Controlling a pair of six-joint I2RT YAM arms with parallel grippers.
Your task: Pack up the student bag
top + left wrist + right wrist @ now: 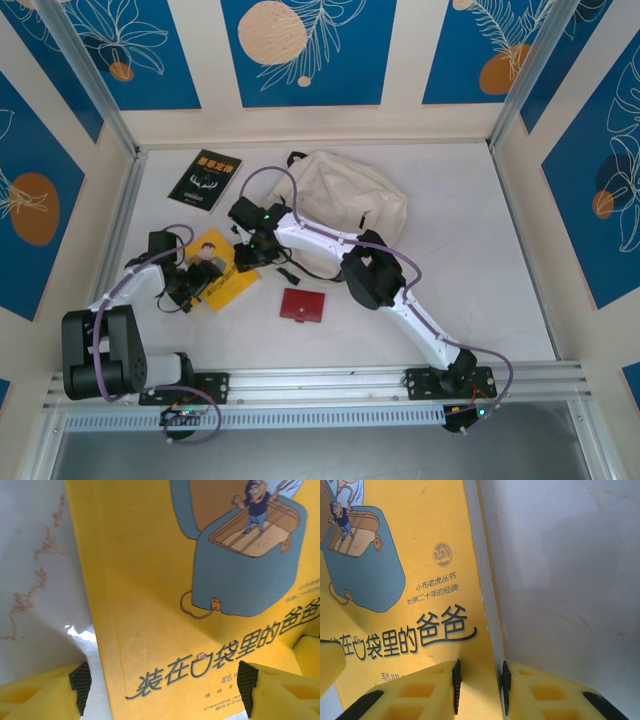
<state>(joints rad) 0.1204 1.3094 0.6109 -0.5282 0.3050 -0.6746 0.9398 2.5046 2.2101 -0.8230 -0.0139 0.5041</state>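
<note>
The student bag (350,190), cream with black trim, lies at the back of the table. A yellow picture book (222,275) lies flat at the front left. My right gripper (250,250) reaches across to the book's right edge. In the right wrist view its jaws (479,687) are part open at the page edge of the yellow book (405,605), one pad over the cover and one just beyond the edge. My left gripper (162,687) hangs open over the book's spine side (165,605). One of its fingers (80,680) is over bare table and the other over the cover.
A black book (205,180) lies at the back left, near the wall. A small red wallet-like case (302,305) sits in front of the bag, with a small black item (288,272) between it and the yellow book. Bare white table (570,580) lies right of the book.
</note>
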